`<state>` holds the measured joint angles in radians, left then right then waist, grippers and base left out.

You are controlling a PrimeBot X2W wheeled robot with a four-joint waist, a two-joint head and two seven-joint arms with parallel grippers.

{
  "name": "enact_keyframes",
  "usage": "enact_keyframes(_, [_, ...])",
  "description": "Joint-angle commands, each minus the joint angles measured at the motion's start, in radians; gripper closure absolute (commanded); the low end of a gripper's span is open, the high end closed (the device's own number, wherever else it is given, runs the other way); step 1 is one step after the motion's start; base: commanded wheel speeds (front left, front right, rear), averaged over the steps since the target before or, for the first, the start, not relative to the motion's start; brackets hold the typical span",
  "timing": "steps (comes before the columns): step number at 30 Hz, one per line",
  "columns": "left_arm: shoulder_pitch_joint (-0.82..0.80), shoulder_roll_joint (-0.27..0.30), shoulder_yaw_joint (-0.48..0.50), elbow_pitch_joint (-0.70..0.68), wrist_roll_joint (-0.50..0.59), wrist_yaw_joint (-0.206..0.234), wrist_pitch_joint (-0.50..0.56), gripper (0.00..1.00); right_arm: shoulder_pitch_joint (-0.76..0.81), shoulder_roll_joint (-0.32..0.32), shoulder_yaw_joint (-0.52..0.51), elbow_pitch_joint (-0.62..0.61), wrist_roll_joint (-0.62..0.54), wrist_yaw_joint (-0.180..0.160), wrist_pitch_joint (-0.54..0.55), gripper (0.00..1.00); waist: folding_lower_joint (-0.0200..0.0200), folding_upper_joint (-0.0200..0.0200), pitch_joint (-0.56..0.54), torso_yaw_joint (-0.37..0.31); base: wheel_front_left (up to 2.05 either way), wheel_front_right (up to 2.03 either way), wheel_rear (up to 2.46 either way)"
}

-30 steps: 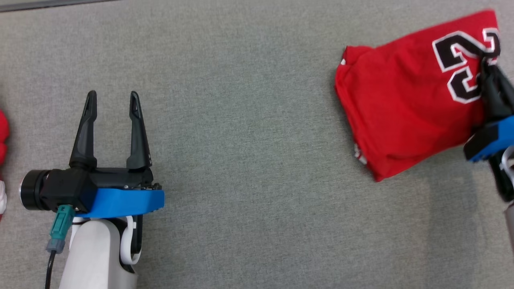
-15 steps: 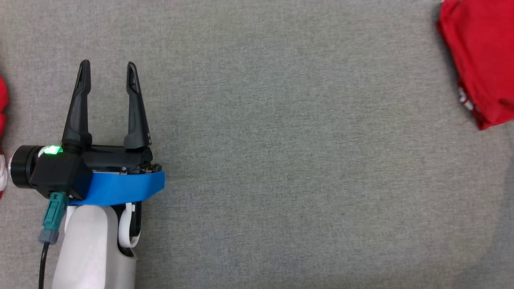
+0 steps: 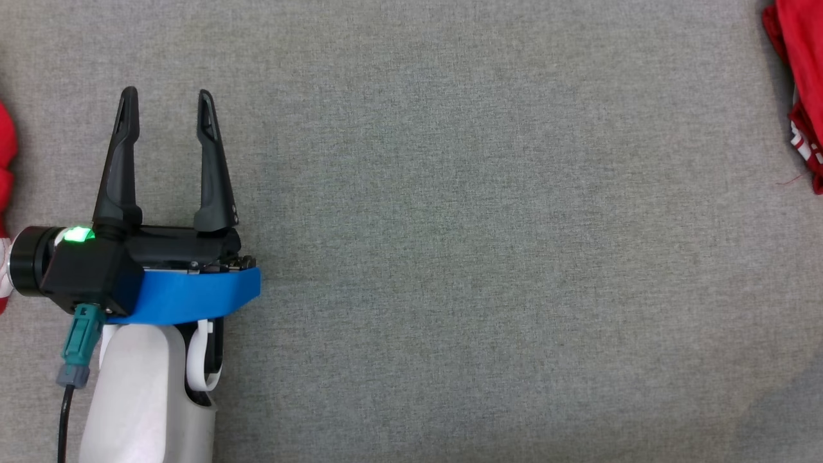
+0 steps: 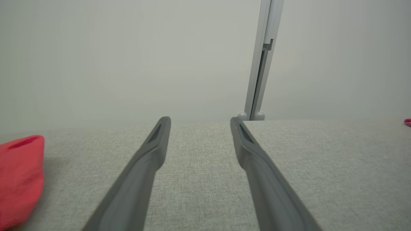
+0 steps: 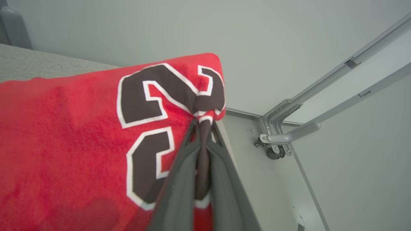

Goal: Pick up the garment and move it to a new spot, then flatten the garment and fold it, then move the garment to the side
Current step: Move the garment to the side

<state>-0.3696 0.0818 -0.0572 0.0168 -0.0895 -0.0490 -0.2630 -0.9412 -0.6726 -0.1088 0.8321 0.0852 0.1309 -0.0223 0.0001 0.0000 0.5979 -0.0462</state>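
Observation:
The garment (image 5: 70, 141) is a folded red jersey with black, white-edged numbers. In the right wrist view it lies over the table's right end, and my right gripper (image 5: 202, 125) is shut on its printed corner, with cloth pinched between the fingers. The head view catches just its left edge (image 3: 804, 77) at the far right. My left gripper (image 3: 165, 104) hovers over the grey table (image 3: 450, 225) at the left, open with nothing between its fingers (image 4: 154, 154).
Another red cloth (image 3: 5, 167) lies at the table's left edge, beside my left gripper, also seen in the left wrist view as red cloth (image 4: 19, 173). Beyond the table's right end a floor and a metal frame with a castor (image 5: 273, 150) show.
The garment has slid right across the head view until only its left edge shows, with the right gripper going out of that view. The left gripper has shifted slightly down.

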Motion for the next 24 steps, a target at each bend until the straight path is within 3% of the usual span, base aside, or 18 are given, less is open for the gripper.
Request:
enact_keyframes(1, [-0.007,0.002,0.002,-0.002,-0.004,0.004,-0.002,0.00,-0.025,0.006,-0.013,0.029,-0.016,0.000,-0.001,0.00,-0.0001,0.0000,-0.004,-0.002,0.00,0.00,0.00])
enact_keyframes(9, [0.023,-0.003,0.009,0.028,-0.016,0.007,-0.002,0.00,-0.025,0.041,-0.022,0.060,-0.050,0.000,-0.075,0.00,-0.0001,0.0000,-0.076,-0.002,0.00,0.00,0.00])
enact_keyframes(14, [0.075,-0.005,0.034,0.046,-0.034,0.011,-0.002,0.00,0.006,0.099,-0.005,0.026,-0.050,0.000,-0.158,0.00,-0.0001,0.0000,-0.164,0.001,0.00,0.00,0.00])
enact_keyframes(24, [0.220,-0.008,0.077,0.075,-0.051,0.014,-0.002,0.00,0.140,0.316,0.131,-0.116,0.011,0.000,-0.230,0.00,-0.0001,0.0000,-0.331,-0.005,0.00,0.00,0.00])
